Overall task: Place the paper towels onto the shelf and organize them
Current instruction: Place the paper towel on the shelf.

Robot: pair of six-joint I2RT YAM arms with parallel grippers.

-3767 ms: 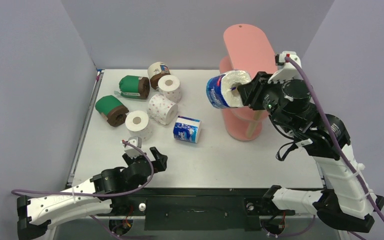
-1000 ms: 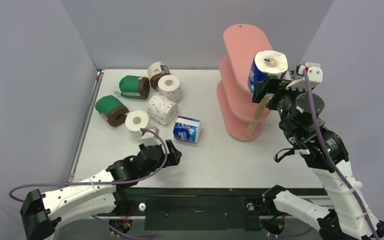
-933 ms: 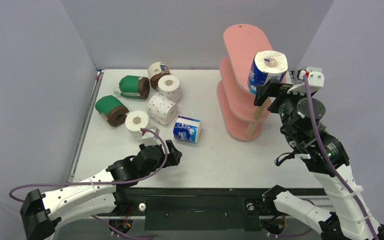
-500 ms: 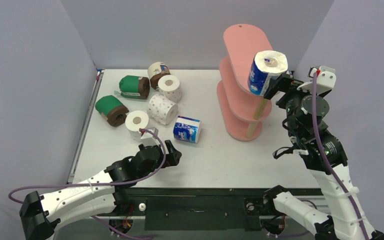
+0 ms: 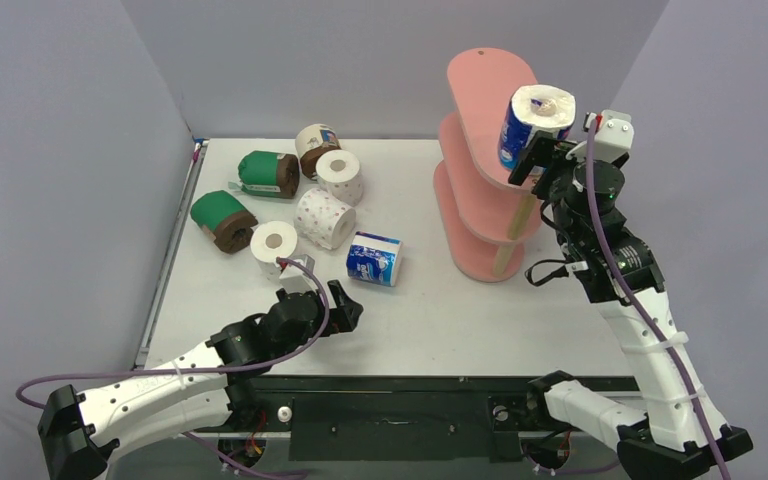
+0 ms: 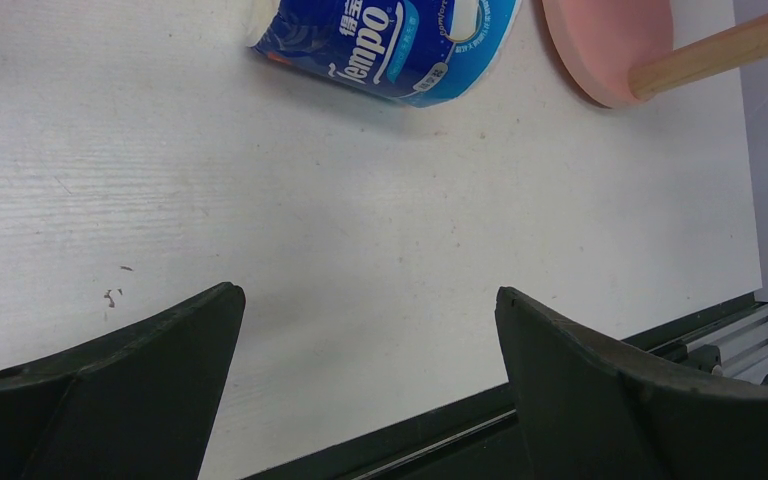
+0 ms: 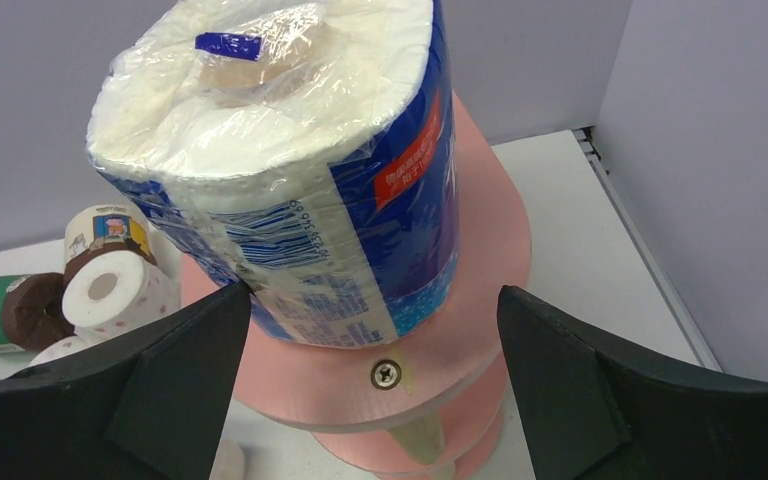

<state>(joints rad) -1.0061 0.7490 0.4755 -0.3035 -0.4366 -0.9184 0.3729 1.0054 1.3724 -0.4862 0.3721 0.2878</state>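
Now right gripper (image 7: pixel 372 300) gapes in front of blue-white roll (image 7: pixel 290 200) standing atop shelf (image 7: pixel 485 235) (left gripper (image 6: pixel 367 295) also spread).

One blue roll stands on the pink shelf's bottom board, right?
Not quite. The blue roll stands on the shelf's top board, not the bottom one. The right wrist view shows the lower boards beneath it.

A robotics lab is indicated: a white counter (image 5: pixel 440 320) is enclosed by plain grey panels (image 5: pixel 60 150), and a left arm (image 5: pixel 150 385) and right arm (image 5: pixel 650 350), cabled, are bolted to a metal rail (image 5: pixel 390 415) along the frame's lower edge.
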